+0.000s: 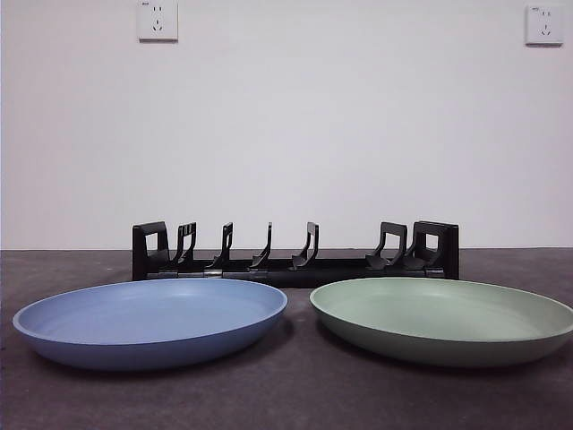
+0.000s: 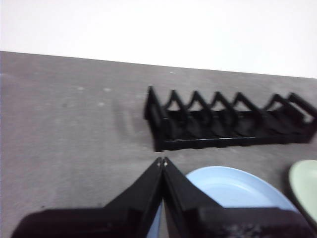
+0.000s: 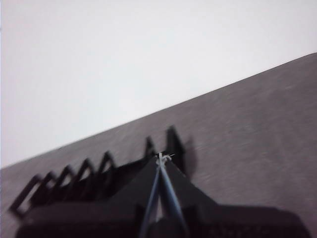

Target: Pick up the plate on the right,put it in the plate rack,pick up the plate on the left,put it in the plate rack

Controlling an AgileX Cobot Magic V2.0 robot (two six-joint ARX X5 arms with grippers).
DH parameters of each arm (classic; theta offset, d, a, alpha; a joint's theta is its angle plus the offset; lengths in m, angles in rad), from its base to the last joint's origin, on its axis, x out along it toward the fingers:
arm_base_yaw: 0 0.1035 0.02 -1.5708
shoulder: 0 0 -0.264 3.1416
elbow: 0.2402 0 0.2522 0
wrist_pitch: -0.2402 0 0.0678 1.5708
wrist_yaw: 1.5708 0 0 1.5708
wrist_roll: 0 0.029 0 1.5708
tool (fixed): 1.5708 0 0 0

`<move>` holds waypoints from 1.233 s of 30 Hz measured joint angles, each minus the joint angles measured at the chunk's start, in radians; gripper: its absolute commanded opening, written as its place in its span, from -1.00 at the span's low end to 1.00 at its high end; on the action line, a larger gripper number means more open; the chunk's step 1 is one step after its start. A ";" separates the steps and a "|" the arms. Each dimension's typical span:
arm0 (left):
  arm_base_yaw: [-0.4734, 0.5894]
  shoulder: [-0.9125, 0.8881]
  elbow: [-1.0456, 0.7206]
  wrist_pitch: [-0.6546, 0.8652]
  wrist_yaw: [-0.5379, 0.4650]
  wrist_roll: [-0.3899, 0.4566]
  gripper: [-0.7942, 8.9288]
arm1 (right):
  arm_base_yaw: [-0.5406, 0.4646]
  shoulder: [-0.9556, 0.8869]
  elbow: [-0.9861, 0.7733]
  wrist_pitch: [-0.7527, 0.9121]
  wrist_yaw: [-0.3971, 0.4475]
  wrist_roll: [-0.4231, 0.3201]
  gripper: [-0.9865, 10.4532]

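On the dark grey table (image 1: pixel 295 394), I am seeing the black plate rack (image 1: pixel 295 251) standing across the back near the white wall (image 1: pixel 295 125), its slots between the curved prongs holding nothing. Just in front of it, a blue plate (image 1: pixel 150 322) is lying flat at the left and a green plate (image 1: pixel 443 320) is lying flat at the right, close together but apart, both bare inside. My left gripper (image 2: pixel 162 161) is hovering short of the blue plate's near edge, jaws pressed together on nothing. My right gripper (image 3: pixel 161 157) is hanging clenched and empty, facing the rack's end.
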 measured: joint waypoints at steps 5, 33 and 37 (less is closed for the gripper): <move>0.000 0.089 0.155 -0.084 0.087 0.019 -0.85 | 0.000 0.139 0.221 -0.175 -0.100 -0.094 -0.85; -0.034 0.384 0.617 -0.542 0.261 0.235 0.42 | 0.000 0.525 0.749 -0.806 -0.135 -0.433 -0.34; -0.059 0.385 0.617 -0.539 0.261 0.241 0.58 | 0.000 0.526 0.749 -0.805 -0.152 -0.428 0.22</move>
